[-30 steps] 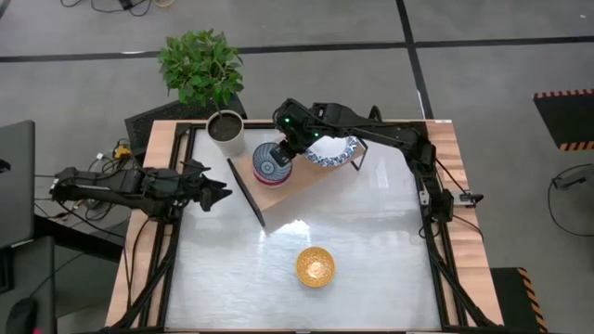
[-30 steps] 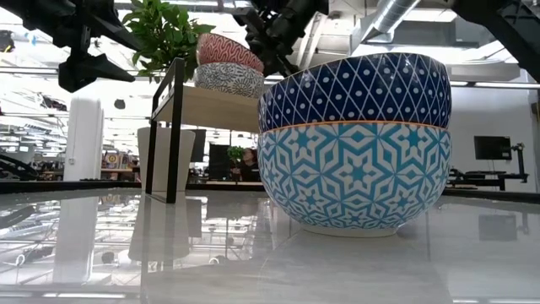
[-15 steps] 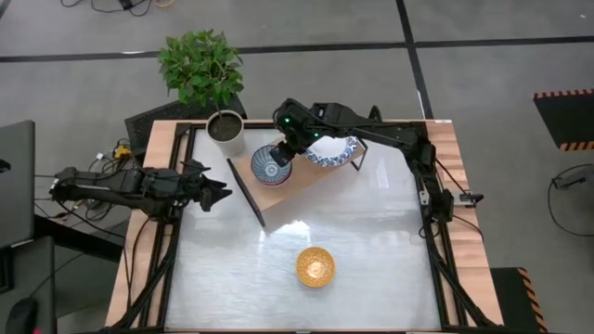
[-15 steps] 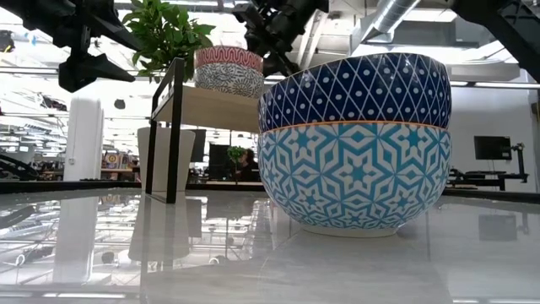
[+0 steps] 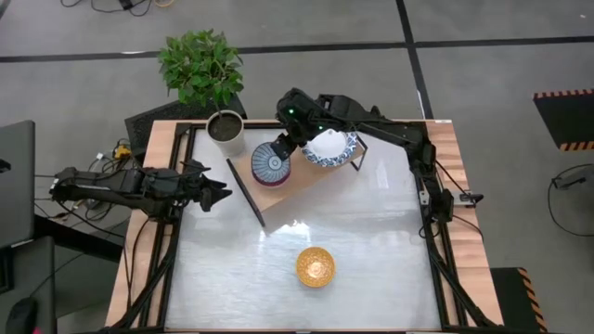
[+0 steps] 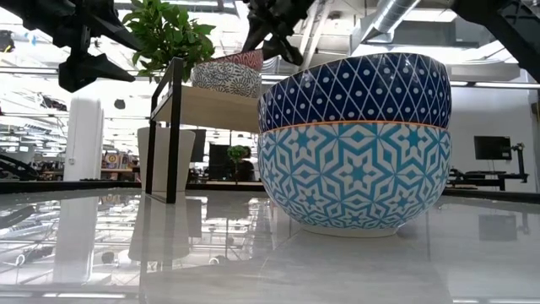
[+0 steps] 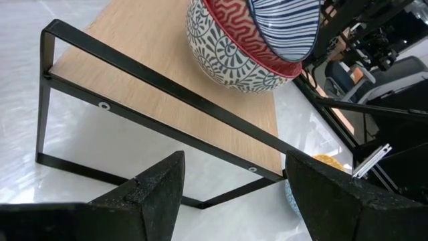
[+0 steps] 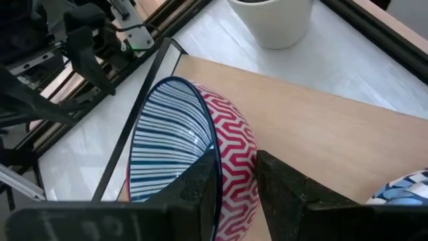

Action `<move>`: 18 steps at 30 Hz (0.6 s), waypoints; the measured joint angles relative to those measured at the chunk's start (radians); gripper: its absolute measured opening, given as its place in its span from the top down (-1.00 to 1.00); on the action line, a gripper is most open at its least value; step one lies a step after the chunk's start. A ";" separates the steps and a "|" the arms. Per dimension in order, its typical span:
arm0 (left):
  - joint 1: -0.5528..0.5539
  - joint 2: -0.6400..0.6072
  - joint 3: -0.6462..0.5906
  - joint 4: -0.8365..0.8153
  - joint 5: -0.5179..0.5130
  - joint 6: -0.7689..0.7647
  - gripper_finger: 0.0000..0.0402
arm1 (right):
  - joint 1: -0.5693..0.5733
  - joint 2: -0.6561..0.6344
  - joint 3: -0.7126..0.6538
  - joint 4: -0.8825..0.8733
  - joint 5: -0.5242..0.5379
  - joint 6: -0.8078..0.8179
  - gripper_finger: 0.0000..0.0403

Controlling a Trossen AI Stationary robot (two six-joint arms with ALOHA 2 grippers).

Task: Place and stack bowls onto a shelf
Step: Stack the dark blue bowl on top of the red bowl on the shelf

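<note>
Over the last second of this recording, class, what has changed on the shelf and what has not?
The right gripper has drawn back toward the table's far edge, tipping the red-patterned bowl it has let go of; half a second ago the bowl sat level in the grey-patterned bowl. The shelf, yellow-inside bowl and left gripper stayed put.

Striped red-walled bowl (image 8: 180,150) tilted inside patterned bowl (image 7: 227,57) on wooden shelf (image 5: 302,181); orange bowl (image 5: 316,266) apart.

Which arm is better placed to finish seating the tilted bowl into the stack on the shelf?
Right. The right gripper has its fingers parted around the rim of the red zigzag bowl, which sits tilted in the grey patterned bowl on the shelf. The left gripper waits open, short of the shelf, holding nothing.
</note>
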 joint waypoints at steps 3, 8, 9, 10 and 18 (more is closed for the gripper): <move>0.000 0.000 0.000 0.000 0.000 0.000 -0.23 | 0.000 0.000 0.000 -0.010 0.000 0.000 0.39; 0.000 0.000 0.000 0.000 0.001 0.000 -0.23 | 0.000 0.000 0.000 -0.033 0.003 0.000 0.39; 0.000 0.000 0.000 0.000 0.001 0.000 -0.23 | 0.000 0.000 0.000 -0.037 0.003 0.000 0.39; 0.000 0.000 0.000 0.000 0.001 0.000 -0.23 | 0.000 0.000 0.000 -0.041 0.003 0.000 0.40; 0.000 0.000 0.000 -0.002 0.004 0.000 -0.23 | 0.002 0.017 0.000 -0.034 -0.006 0.008 0.44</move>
